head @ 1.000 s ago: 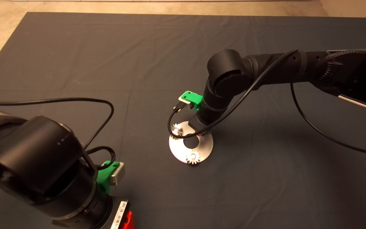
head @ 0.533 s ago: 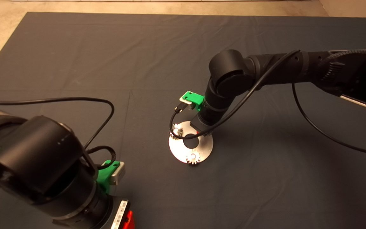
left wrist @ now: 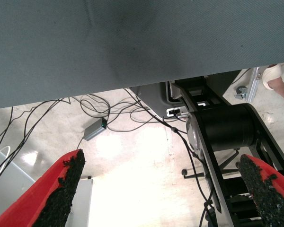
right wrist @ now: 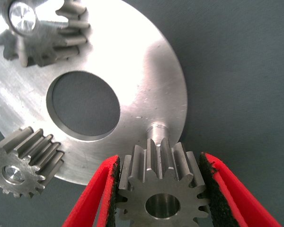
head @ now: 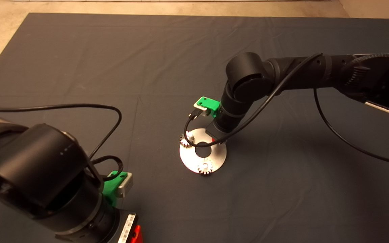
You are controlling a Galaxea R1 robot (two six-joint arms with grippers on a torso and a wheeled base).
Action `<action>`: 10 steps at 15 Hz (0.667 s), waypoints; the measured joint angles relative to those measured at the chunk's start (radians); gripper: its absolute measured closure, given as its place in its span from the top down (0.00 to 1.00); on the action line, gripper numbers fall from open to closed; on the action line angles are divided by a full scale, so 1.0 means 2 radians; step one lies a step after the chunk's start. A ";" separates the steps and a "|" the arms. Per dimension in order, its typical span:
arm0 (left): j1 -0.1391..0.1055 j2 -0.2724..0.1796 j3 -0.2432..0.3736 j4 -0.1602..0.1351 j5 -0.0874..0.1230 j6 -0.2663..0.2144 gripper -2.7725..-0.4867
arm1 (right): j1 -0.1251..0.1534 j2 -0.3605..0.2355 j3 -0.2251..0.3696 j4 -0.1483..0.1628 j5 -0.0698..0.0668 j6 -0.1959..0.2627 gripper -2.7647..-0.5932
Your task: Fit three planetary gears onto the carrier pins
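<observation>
The shiny round disc (head: pixel 214 158) lies mid-mat. Two planetary gears sit on carrier pins: one at its far left (head: pixel 187 138), one at its near edge (head: pixel 204 167). In the right wrist view these gears (right wrist: pixel 38 28) (right wrist: pixel 21 168) sit on the disc (right wrist: pixel 146 71), and the third pin (right wrist: pixel 156 128) stands bare by the rim. My right gripper (right wrist: pixel 160 163) is shut on the third gear (right wrist: pixel 163 189), held just beside and above that bare pin. In the head view my right gripper (head: pixel 214 138) is mostly hidden under its wrist. My left gripper (left wrist: pixel 161 165) is open and parked at the mat's lower left.
The right arm's black cable (head: pixel 189 133) loops over the disc's far left. The left wrist view looks past the mat's edge (left wrist: pixel 132 80) at floor cables, a grey box (left wrist: pixel 93 130), a black stand (left wrist: pixel 227 127) and a person's leg (left wrist: pixel 281 80).
My right arm has shifted slightly to the right over the disc with the gear still in its fingers. The two seated gears and the left arm have not moved.
</observation>
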 joint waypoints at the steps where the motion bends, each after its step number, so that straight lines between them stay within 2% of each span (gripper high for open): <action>1: 0.000 0.000 0.000 0.000 0.000 0.000 0.81 | -0.002 0.000 0.001 0.000 0.000 -0.003 0.22; 3: 0.000 0.000 0.000 0.000 0.000 0.000 0.81 | -0.002 -0.002 0.001 0.000 0.002 -0.006 0.22; 10: 0.000 0.000 0.000 0.000 0.000 0.000 0.81 | -0.002 -0.002 0.001 -0.001 0.003 -0.010 0.22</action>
